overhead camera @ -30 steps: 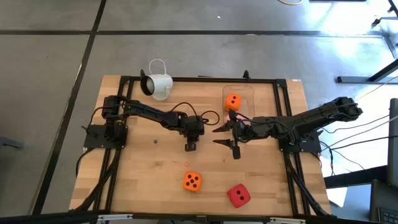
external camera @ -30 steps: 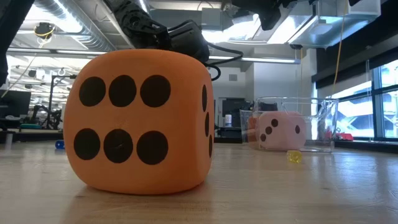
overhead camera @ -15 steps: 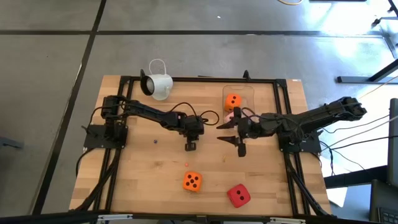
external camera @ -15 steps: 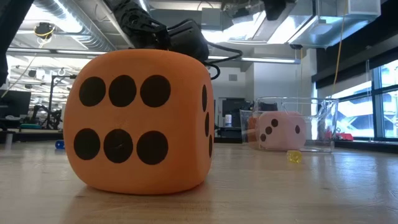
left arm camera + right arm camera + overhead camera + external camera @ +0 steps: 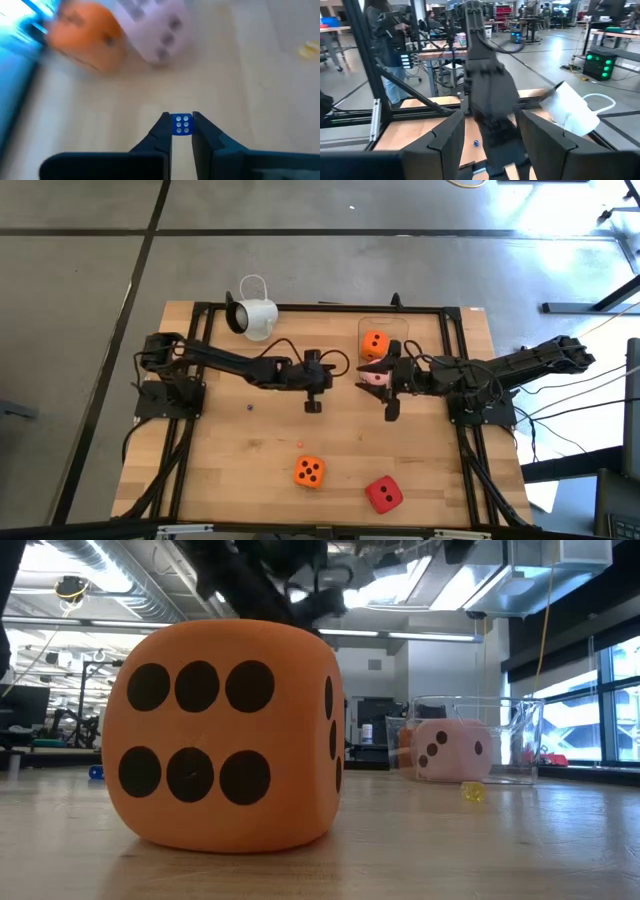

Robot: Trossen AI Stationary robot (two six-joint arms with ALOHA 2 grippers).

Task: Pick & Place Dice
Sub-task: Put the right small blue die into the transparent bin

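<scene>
On the table lie four big dice [image 5: 309, 471]; left gripper [image 5: 182, 131] jaws clamp what seems a tiny blue die [image 5: 182, 124]; right gripper [image 5: 387, 379] jaws spread.

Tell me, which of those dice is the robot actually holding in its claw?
The tiny blue die, pinched between the left claw's fingers. It is far smaller than the orange, red and pale pink foam dice, which no claw holds.

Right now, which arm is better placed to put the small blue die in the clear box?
Left. The left gripper is shut on the blue die and faces the clear box. The right gripper, beside the box, is open and empty.
</scene>
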